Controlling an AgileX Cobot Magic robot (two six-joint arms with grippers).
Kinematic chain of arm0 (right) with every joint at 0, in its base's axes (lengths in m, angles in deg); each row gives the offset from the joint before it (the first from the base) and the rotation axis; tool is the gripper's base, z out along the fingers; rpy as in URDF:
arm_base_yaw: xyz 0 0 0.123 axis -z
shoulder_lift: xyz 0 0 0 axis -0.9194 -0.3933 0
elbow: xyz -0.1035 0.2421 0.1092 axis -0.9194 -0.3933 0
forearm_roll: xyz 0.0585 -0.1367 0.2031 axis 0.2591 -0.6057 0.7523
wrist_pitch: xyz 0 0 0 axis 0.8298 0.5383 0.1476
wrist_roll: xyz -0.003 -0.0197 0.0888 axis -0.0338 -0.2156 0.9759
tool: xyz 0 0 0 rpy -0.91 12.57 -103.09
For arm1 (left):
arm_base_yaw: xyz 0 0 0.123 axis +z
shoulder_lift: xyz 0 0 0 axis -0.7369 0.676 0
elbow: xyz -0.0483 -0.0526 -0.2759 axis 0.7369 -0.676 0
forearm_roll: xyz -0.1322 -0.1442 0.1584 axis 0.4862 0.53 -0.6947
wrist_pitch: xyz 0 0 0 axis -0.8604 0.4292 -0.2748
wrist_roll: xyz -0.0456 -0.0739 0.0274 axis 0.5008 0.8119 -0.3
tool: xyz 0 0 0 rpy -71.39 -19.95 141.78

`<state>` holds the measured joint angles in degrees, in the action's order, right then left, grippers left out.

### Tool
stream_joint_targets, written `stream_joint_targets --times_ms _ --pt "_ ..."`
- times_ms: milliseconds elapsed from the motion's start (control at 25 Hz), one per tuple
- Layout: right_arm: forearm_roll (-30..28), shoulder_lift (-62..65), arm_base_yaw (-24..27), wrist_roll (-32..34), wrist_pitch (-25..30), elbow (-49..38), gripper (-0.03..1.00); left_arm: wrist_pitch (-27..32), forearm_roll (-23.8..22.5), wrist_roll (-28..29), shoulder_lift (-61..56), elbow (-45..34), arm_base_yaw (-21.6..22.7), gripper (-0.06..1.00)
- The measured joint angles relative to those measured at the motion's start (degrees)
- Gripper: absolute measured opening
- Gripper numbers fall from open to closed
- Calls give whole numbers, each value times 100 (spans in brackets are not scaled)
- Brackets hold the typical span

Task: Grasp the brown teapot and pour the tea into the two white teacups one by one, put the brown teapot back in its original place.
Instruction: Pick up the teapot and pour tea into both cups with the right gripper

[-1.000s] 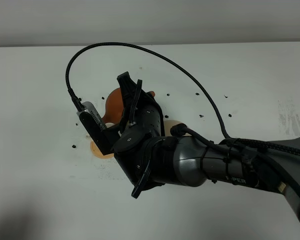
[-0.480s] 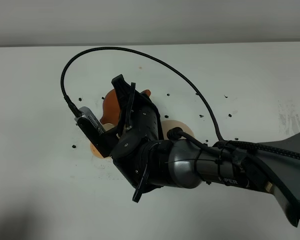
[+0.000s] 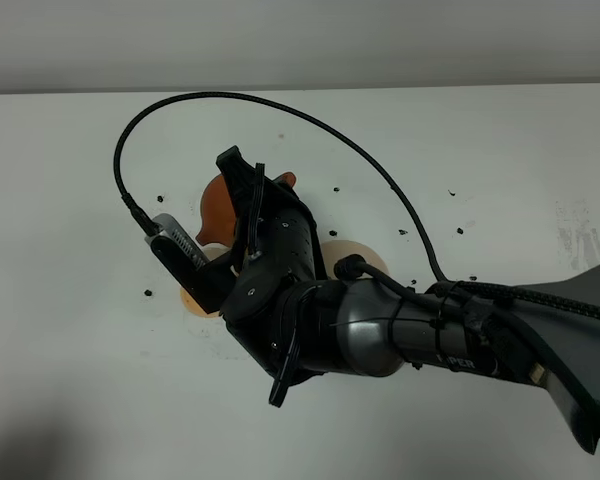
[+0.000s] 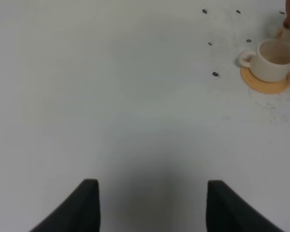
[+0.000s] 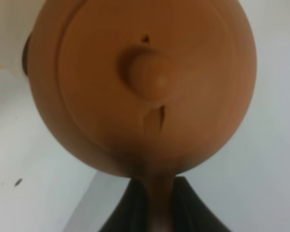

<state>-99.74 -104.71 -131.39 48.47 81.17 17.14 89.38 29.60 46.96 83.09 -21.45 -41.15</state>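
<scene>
Brown teapot point(image 5: 145, 87) hangs by its handle in the clenched right hand point(image 5: 155, 198), arm point(image 3: 420, 335) lettered "PER"

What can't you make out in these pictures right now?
- Round reddish-brown clay teapot: high view, mostly hidden by the right arm.
- Cream-white cylindrical teacup: left wrist view, too blurred to show tea inside.
- Second teacup: high view, covered by the arm.
- Pale beige round mat: high view, partly covered by the arm.
</scene>
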Motion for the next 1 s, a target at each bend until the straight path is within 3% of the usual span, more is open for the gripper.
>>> stream_joint_targets --times_ms 1000 --pt "-205 -7 0 -71 5 -57 12 0 0 2 0 0 0 51"
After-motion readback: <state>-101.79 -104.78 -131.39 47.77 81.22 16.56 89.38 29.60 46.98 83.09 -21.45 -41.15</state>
